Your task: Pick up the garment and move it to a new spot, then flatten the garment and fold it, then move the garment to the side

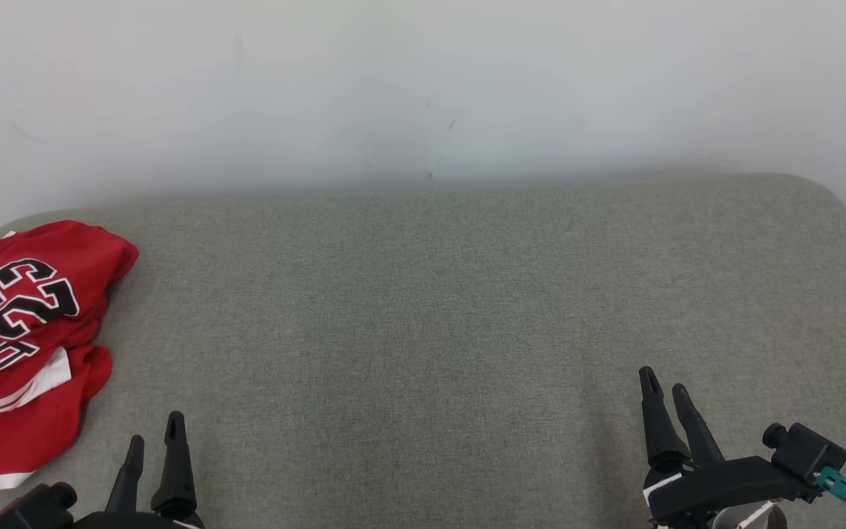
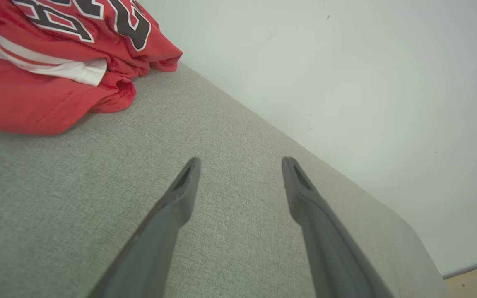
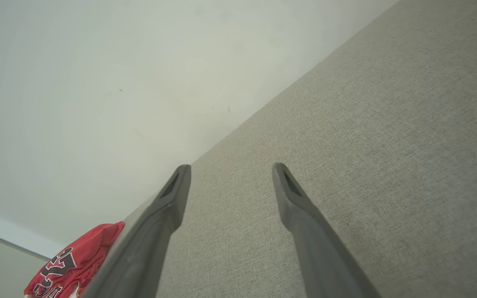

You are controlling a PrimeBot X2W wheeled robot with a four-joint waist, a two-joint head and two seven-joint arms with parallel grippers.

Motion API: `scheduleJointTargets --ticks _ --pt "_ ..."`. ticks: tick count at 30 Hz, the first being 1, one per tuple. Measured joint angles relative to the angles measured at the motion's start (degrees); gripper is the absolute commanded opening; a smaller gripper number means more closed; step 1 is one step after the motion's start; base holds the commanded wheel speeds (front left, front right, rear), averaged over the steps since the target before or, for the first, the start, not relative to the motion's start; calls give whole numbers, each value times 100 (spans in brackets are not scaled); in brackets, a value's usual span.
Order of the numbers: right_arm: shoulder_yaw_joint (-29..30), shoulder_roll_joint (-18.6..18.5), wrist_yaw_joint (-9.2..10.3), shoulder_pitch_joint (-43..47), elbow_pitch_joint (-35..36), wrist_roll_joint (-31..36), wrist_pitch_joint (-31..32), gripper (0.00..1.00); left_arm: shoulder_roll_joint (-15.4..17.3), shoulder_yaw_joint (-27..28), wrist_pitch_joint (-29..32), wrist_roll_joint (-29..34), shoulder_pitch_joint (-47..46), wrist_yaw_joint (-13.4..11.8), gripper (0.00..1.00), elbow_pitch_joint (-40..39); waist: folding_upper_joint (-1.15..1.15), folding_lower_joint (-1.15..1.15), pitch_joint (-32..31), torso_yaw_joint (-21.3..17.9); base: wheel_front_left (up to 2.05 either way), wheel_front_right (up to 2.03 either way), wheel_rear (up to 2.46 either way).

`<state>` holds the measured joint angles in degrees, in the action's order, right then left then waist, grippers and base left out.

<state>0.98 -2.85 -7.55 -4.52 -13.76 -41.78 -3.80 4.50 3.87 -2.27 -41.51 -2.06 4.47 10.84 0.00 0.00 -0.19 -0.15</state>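
At the far left of the grey pad [image 1: 430,308], hard against its edge: red garment [image 1: 23,338], crumpled in a heap, black-and-white number uppermost, white trim poking out below. Not yet picked up, spread or folded.

Just right of the garment and a little nearer the robot: left gripper [image 1: 155,430], fingers parted wide, nothing between them, tips aimed past the garment's right side rather than at it. Well apart from the garment, across the pad's bare middle: right gripper [image 1: 662,382], likewise spread and empty. Behind the garment: plain white wall [image 1: 423,88], pad butted up to it.

Probably parked low and open as a ready stance, leaving the head camera a free look at the heap before any reach. Judged step in hand: the first, fetching the garment onto the open stretch to its right, roomy enough for laying flat and folding. Nearer the garment by far, so likely the left to go first. Worth minding: loose, layered cloth, easy to pinch by one fold only.
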Motion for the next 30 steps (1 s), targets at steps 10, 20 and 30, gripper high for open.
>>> scheduleJointTargets --ticks 10,20,30 --pt "-23 0 0 -13 11 753 23 100 33 -51 -16 593 29 -1 100 -2 0 0 -22 -17 0 0 0" --pt "-45 -1 0 -16 2 1410 -14 100 56 -154 -134 1129 46 -14 100 73 0 0 -51 -23 0 0 0" --pt "-33 -1 0 -16 -9 1913 -110 100 165 -178 -323 1667 44 -91 100 36 0 0 -81 -17 0 0 0"
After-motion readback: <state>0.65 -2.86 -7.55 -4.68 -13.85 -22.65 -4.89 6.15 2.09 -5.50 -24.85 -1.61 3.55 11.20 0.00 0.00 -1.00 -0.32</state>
